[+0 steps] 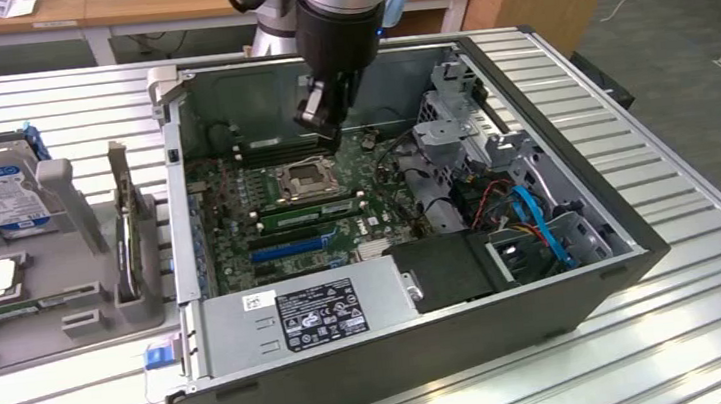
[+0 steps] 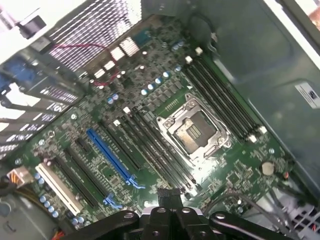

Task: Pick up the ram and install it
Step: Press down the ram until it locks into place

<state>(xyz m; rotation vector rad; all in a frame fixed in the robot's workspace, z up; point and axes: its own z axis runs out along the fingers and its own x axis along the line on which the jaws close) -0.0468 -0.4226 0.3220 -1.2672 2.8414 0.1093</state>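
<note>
Exterior view: end effector [image 1: 322, 115] closed above motherboard [image 1: 284, 210]; ram perhaps seated.

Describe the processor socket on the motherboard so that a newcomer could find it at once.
Start at the open dark-grey computer case on the slatted metal table. Inside lies a green motherboard, and near its middle sits the square silver-framed processor socket. Its neighbours are long, narrow black slots; it alone is square with a metal frame.
</note>
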